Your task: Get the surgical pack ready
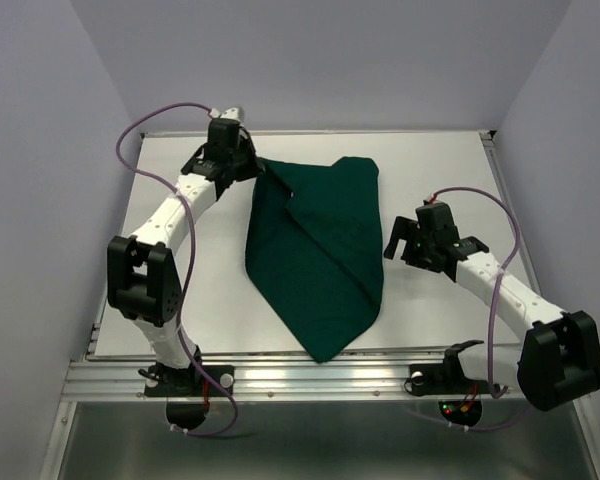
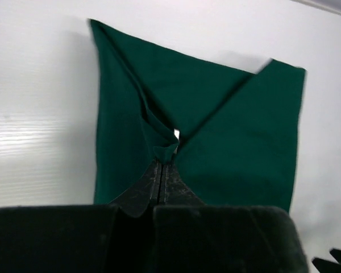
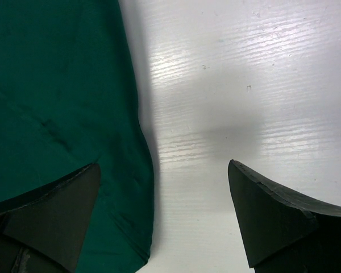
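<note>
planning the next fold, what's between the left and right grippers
Only the drape, as the top view shows. The left gripper is shut on its far corner; the right gripper hangs open astride its right edge.

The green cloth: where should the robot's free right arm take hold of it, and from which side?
Probably its right edge, from above and the right. The green cloth lies flat, so only an edge can be pinched; the open right gripper straddles it, one finger over cloth, one over bare table. The left gripper is shut on the far corner.
</note>
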Robot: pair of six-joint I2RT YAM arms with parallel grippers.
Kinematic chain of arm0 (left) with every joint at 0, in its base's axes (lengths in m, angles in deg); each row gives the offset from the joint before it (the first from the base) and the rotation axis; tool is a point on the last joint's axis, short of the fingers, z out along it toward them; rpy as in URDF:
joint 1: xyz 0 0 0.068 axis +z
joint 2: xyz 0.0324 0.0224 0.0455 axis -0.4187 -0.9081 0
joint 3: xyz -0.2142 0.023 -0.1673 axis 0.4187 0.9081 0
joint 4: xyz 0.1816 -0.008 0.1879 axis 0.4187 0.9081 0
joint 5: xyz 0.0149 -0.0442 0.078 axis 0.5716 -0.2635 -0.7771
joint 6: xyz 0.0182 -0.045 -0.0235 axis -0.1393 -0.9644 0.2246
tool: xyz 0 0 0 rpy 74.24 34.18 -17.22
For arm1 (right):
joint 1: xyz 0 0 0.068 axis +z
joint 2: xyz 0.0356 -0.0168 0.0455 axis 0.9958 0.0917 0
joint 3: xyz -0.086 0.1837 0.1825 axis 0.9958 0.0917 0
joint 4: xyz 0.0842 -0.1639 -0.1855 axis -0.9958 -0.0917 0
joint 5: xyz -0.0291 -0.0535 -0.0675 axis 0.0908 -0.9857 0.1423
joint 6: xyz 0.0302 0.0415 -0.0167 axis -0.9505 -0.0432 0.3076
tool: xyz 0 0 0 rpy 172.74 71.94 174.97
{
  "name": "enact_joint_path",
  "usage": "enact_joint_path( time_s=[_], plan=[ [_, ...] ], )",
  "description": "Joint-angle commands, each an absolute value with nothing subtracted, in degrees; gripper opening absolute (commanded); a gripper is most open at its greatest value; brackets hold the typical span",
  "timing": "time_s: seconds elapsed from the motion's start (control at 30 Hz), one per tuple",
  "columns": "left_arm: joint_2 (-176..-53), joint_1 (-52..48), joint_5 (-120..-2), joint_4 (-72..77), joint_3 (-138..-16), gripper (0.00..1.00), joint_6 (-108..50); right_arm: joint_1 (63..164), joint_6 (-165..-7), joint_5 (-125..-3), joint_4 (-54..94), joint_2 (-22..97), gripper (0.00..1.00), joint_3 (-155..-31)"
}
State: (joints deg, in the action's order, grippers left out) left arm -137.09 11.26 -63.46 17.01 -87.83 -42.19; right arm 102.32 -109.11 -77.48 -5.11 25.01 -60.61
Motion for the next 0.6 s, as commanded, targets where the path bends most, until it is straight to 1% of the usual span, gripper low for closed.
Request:
enact_joint_path(
  time_s=[0.0, 0.27, 0.57],
  plan=[
    [-137.68, 5.78, -61.80, 16.91, -94.04, 0.00, -43.87, 101.96, -109.72, -80.07, -4.42, 22.55, 0.98, -60.89],
    [-146.03, -6.17, -60.65, 17.79, -107.75, 0.00, -45.10, 101.96, -110.51, -79.63, -5.04, 21.67, 0.99, -60.19],
    [-153.07, -13.39, -60.04, 19.46, -116.64, 0.00, -43.96, 101.96, -111.82, -81.21, -5.12, 22.54, 0.99, -58.61]
  ],
)
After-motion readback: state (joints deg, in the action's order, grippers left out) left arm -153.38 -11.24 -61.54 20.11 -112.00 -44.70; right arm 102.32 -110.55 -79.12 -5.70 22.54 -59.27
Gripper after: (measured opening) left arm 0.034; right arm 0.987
